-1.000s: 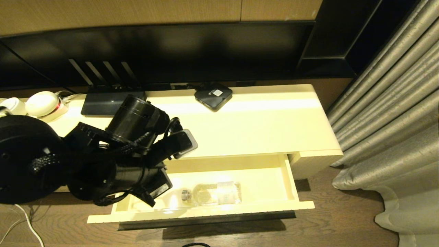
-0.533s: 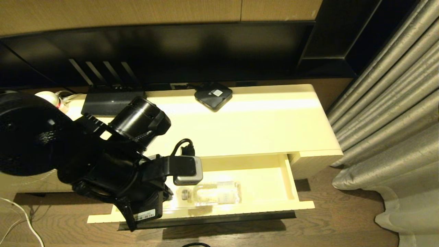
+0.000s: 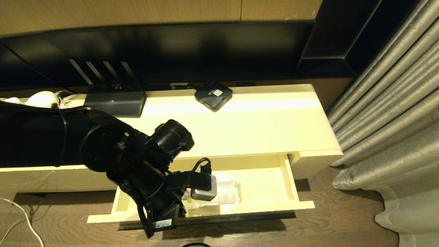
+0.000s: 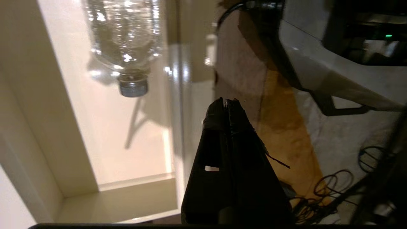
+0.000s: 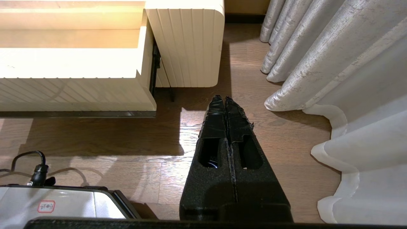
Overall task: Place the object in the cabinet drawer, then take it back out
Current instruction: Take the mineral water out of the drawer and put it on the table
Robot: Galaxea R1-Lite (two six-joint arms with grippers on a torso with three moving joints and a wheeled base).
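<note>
The left end effector [image 4: 226, 101] has its fingers pressed together, holding nothing, over the front rim of the open cabinet drawer [image 3: 274, 205]. The water bottle [image 4: 124, 35] lies on its side inside (cap toward the end effector, apart from it). The right end effector [image 5: 225, 98], likewise closed and empty, hangs above the floor.

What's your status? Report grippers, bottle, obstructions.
Left gripper shut, empty, over drawer's front edge. Right gripper shut, parked above floor. Water bottle lying in open drawer. Nothing blocking it.
</note>
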